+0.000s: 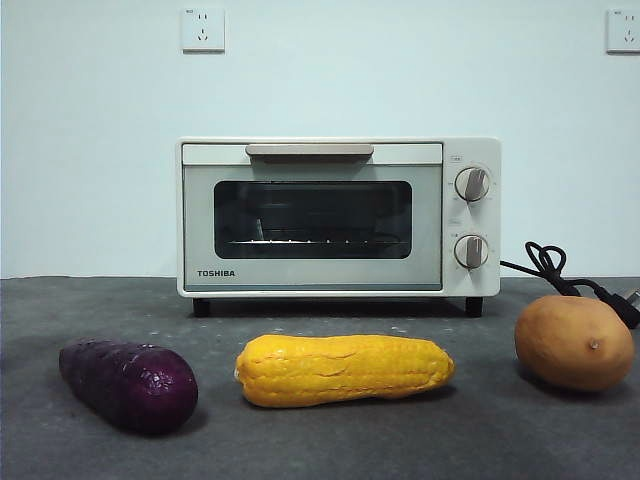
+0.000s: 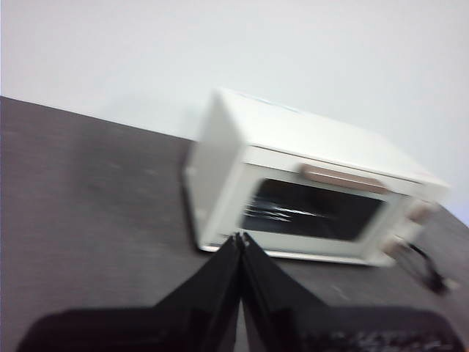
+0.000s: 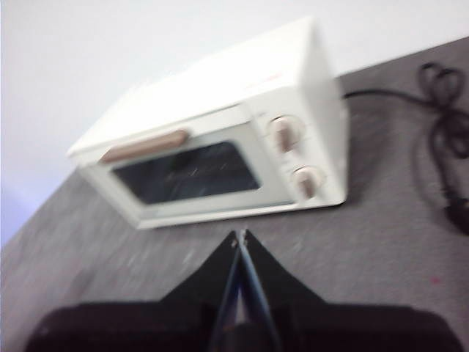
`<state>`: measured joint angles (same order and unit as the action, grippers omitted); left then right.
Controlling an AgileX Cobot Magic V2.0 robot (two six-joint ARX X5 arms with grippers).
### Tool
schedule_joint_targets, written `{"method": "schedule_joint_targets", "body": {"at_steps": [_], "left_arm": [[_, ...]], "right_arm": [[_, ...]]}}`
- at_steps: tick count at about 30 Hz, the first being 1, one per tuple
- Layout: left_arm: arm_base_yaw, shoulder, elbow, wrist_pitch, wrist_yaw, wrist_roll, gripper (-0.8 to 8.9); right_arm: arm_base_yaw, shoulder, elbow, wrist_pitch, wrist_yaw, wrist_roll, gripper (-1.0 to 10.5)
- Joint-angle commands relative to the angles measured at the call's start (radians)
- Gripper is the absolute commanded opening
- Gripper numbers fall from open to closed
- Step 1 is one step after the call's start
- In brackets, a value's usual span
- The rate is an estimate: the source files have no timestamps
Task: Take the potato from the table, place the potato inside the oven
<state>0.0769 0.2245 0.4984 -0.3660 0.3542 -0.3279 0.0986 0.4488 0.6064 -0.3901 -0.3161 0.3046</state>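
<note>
Here we hold both the left gripper (image 2: 240,238) and right gripper (image 3: 240,235) aloft, jaws closed and empty; the potato (image 1: 574,342) sits on the table (image 1: 500,440) at the oven's (image 1: 338,216) four o'clock, and the oven's closed door could block delivery.

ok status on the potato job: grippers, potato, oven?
Left gripper and right gripper both shut, empty, raised facing the oven. Potato untouched on table. Oven door closed.

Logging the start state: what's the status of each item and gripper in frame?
oven: door closed, upright on the table
potato: on the table, untouched
corn cob: lying on the table
purple vegetable: lying on the table
left gripper: shut, empty
right gripper: shut, empty
</note>
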Motion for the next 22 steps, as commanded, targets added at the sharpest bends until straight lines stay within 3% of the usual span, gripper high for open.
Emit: {"method": "schedule_joint_targets", "body": {"at_steps": [1, 8, 13, 18, 20, 22], "left_arm": [[0.002, 0.090, 0.101, -0.050, 0.103, 0.069, -0.07], [0.002, 0.257, 0.313, -0.241, 0.308, 0.212, -0.07], [-0.006, 0.286, 0.382, -0.330, 0.309, 0.277, -0.07], [-0.013, 0.285, 0.388, -0.340, 0.307, 0.280, -0.07], [-0.013, 0.285, 0.388, -0.339, 0.308, 0.280, -0.07], [-0.013, 0.285, 0.388, -0.339, 0.308, 0.280, -0.07]], "right_arm": [[0.002, 0.102, 0.161, -0.154, -0.074, -0.143, -0.1], [0.008, 0.299, 0.489, -0.550, -0.138, -0.327, -0.1], [0.016, 0.348, 0.589, -0.692, -0.156, -0.403, -0.1], [0.021, 0.348, 0.590, -0.695, -0.156, -0.400, 0.3], [0.021, 0.348, 0.590, -0.696, -0.154, -0.389, 2.2], [0.021, 0.348, 0.590, -0.695, -0.154, -0.366, 5.3]]}}
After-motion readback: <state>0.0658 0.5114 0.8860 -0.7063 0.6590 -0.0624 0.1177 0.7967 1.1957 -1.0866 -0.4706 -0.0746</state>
